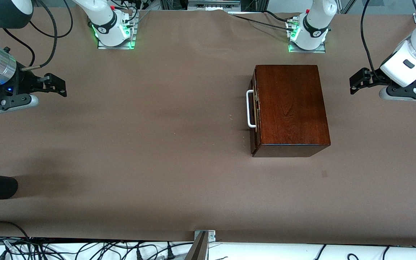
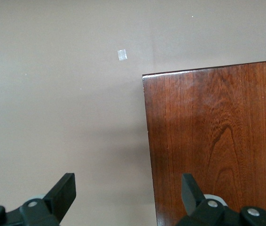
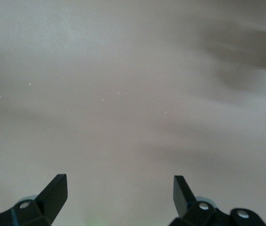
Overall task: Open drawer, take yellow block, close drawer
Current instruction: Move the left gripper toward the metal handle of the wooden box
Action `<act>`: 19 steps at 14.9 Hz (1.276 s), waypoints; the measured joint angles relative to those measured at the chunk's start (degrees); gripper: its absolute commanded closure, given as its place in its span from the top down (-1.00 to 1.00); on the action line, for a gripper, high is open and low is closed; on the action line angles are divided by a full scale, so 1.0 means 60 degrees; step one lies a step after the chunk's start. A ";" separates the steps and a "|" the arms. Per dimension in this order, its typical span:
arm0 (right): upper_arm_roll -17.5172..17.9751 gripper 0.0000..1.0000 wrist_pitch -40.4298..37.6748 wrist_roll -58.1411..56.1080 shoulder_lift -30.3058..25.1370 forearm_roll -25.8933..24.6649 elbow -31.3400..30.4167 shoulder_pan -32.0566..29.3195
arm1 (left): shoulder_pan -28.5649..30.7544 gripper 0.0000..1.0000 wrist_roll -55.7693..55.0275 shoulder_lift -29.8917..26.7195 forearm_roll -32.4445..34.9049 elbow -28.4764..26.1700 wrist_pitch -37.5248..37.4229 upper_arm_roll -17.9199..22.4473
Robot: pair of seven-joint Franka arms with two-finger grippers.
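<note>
Black fingers spread wide on both grippers, nothing pinched. Left gripper (image 1: 354,82) held beside wooden box (image 1: 290,108), toward left arm's end; right gripper (image 1: 54,85) well apart, over bare table (image 1: 157,144). Drawer (image 1: 254,112) shut, white handle (image 1: 250,109) facing right arm's end.

No legible text, label, brand or number in any view. The wooden box (image 1: 290,108) carries no marking on its top or on the drawer (image 1: 254,112) face. Small light emblems show on the black collars of both arm bases (image 1: 114,30), but they cannot be read. The table covering (image 1: 157,144) is unprinted.
</note>
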 measured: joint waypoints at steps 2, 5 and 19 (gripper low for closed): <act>0.0000 1.00 0.0000 0.0000 0.0000 0.0000 0.0000 0.0009 | 0.0000 1.00 0.0000 0.0000 0.0000 0.0005 0.0000 0.0000; 0.0006 1.00 0.0000 0.0003 0.0000 0.0001 0.0000 0.0074 | 0.0000 1.00 0.0000 0.0000 0.0000 0.0018 0.0000 0.0000; 0.0001 1.00 0.0000 0.0018 0.0001 0.0000 0.0000 0.0268 | -0.0307 1.00 0.0000 0.0202 -0.0001 0.0025 -0.0637 -0.0099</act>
